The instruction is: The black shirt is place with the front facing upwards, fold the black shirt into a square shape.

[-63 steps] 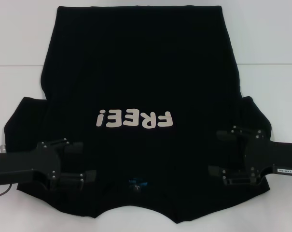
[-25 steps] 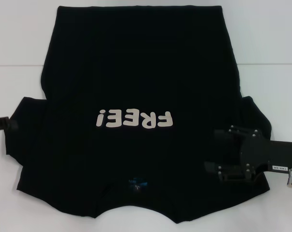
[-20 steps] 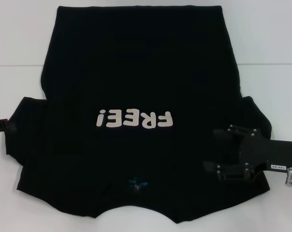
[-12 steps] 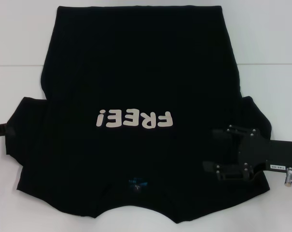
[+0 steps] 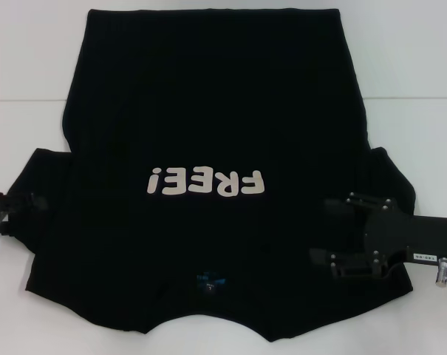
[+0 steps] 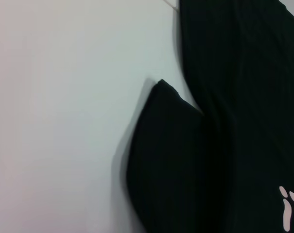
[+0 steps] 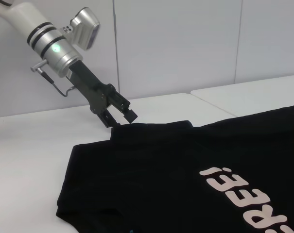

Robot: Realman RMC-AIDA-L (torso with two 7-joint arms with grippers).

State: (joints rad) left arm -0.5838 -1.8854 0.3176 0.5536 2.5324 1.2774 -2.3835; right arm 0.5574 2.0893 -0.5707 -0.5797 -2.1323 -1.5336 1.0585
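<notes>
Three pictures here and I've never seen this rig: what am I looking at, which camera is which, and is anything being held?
A two-armed robot is set to fold the black shirt, which lies flat, print up, on a white table. The head view looks down from above. The right gripper hovers open over the shirt near its right sleeve. The left gripper, seen from the right wrist camera, sits at the left sleeve's edge, fingers apart. The left wrist view shows that sleeve, table, and part of the shirt's body and print. Nothing looks held yet.

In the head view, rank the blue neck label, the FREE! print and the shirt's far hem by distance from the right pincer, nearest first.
From the right pincer, over the black shirt near its right sleeve:
1. FREE! print, toward the centre, slightly farther from the robot.
2. Blue neck label, at the collar; nearly tied with the print.
3. Far hem, at the table's far side.
</notes>
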